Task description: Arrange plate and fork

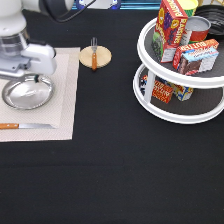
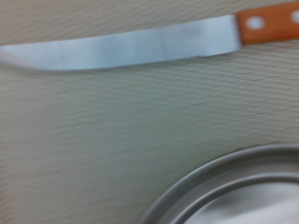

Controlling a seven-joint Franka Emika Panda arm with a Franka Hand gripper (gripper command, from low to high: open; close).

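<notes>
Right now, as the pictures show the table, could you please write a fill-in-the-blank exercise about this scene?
1. The fork lies on the wooden ____.
2. The plate rests on the beige ____.
3. The knife lies toward the exterior view's ____ from the plate.
4. The gripper hovers over the ____.

Missing words: disc; placemat; bottom; plate
</notes>
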